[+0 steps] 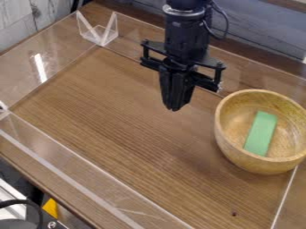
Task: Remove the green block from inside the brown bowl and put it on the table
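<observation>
The tool (176, 100) is up over the brown surface (114, 116), and its tips are pinched closed with nothing in them. The green block (259, 133) is in the brown bowl (234, 155). The bowl sits off to the right of the tool in the camera view, and a bit lower down in it. So the big job looks not begun. The tool has to go to the bowl, open up, grab the block, lift it out and put it down on the surface. All of that is left.

On my table (114, 125), 1 brown bowl (225, 143) rests directly on the wood at 3 o'clock.
</observation>
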